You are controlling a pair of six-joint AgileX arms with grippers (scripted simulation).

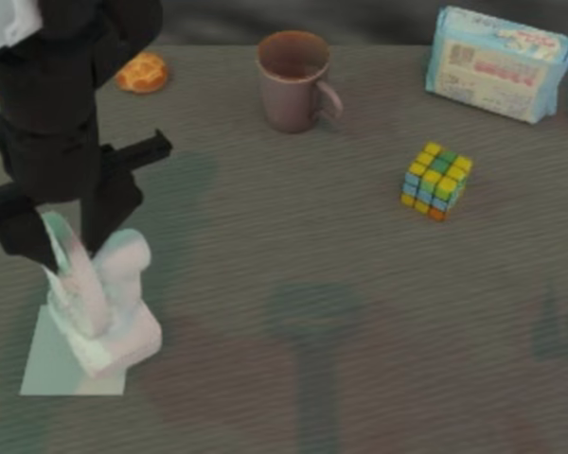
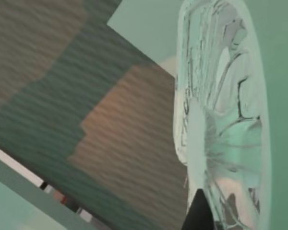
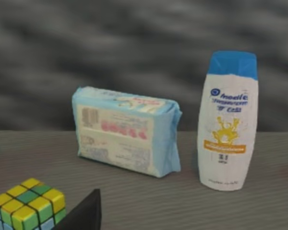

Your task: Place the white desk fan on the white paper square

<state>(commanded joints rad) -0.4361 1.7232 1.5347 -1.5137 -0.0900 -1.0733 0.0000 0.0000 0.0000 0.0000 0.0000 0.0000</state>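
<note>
Left gripper (image 1: 62, 248) at table's left, on fan (image 1: 104, 307) head; I can't tell finger state | fan base overlaps paper (image 1: 52, 364), overhanging right | right arm unseen

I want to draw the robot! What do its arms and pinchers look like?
The left arm is chunky, boxy and matte black, with a white part at its top corner and a black bar sticking out sideways. No cables or markings show. The right arm isn't in the top view; its wrist view shows only a black pointed fingertip.
</note>
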